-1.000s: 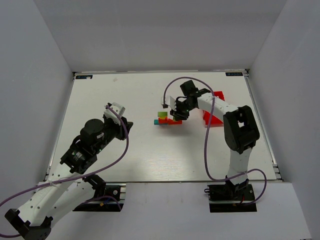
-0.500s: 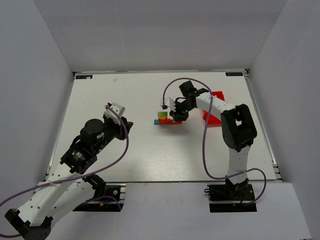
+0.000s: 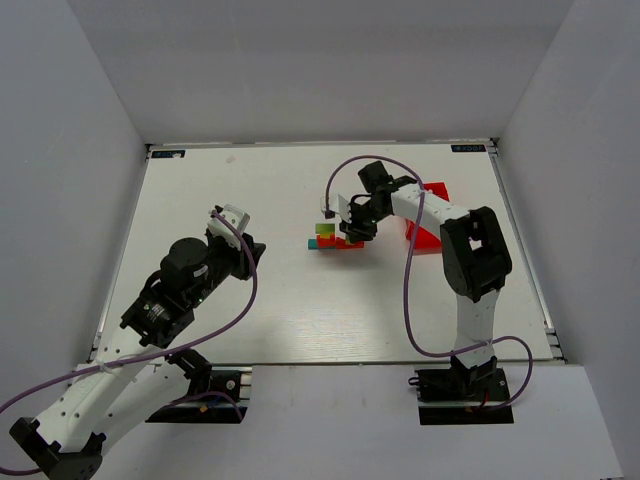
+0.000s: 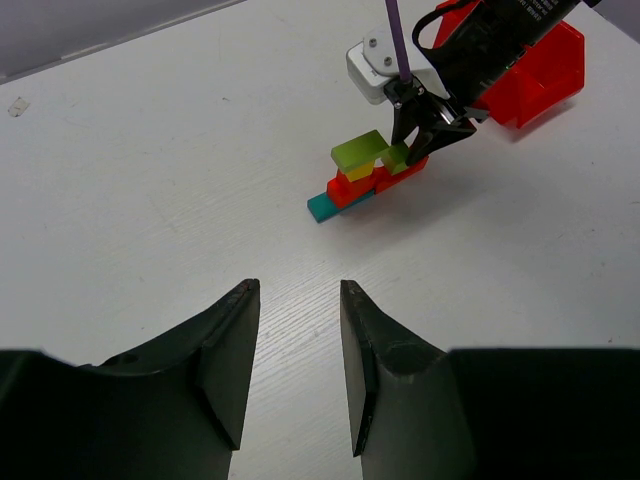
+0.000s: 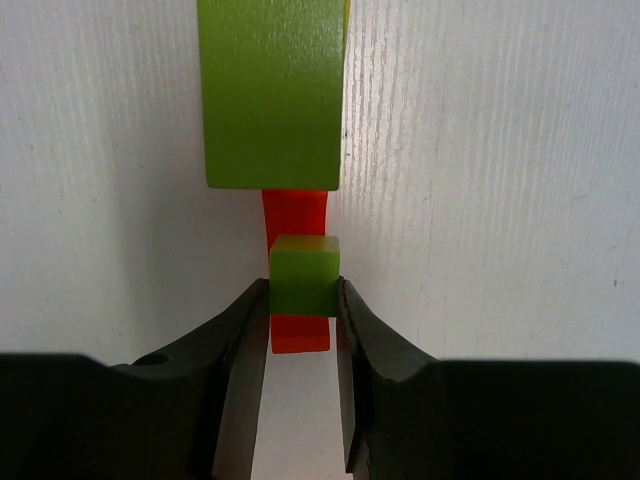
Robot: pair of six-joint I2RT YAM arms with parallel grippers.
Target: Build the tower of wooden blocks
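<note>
Placement step: the right gripper (image 5: 303, 300) clamps a small lime-green cube (image 5: 305, 270) over the red bar (image 5: 295, 212) of the mid-table wood block tower (image 4: 365, 175), the left gripper (image 4: 300, 300) waits open and empty, and the next move likely calls for a square lowering and release.

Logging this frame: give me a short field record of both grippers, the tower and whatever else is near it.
left gripper: jaws open, empty, well apart from the tower
right gripper: jaws shut on the small lime cube
cube position: over the red bar, next to the large lime block; contact with the bar cannot be told
tower: teal bar at the bottom, large lime block on top
red bin: right of the tower in the top view
</note>
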